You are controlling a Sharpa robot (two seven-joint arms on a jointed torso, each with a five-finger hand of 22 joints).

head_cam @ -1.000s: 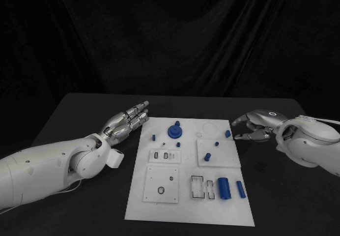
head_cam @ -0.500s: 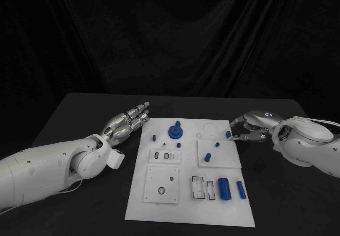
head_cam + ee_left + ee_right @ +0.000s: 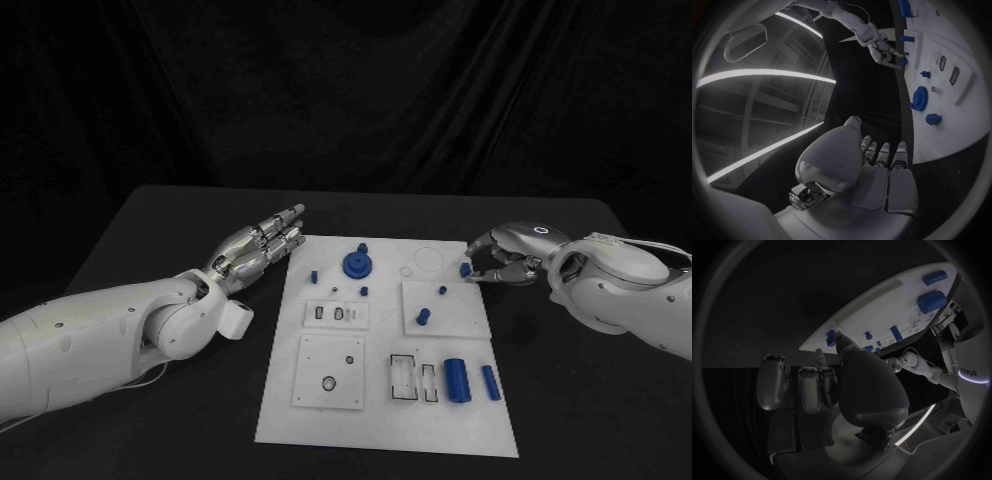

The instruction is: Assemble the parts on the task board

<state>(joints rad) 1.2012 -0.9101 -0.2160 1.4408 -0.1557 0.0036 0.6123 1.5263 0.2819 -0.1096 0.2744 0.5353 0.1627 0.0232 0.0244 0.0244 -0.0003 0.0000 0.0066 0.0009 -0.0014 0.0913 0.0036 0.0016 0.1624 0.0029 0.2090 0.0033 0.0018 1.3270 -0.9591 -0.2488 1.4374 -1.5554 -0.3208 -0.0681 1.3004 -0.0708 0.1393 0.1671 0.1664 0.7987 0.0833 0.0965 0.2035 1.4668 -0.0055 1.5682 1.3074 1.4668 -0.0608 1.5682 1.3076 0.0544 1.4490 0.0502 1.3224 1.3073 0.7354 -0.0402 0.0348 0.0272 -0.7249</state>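
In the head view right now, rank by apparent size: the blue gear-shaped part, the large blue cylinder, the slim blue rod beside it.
1. Large blue cylinder.
2. Blue gear-shaped part, close to it; the cylinder lies nearer the camera, so this order is unsure.
3. Slim blue rod, smallest.

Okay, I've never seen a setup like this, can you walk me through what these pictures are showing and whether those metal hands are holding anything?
This is a robot with two white arms ending in silver hands, working at a black table. The wide picture looks down from a camera on its head; the two round ones come from cameras at its wrists, behind each hand. On the table lies a flat white task board carrying small blue parts, such as a round blue gear-like piece and a blue cylinder. The left hand hovers flat and open beside the board, holding nothing. The right hand reaches to the board's edge, fingertips at a small blue peg; whether it grips it is unclear.
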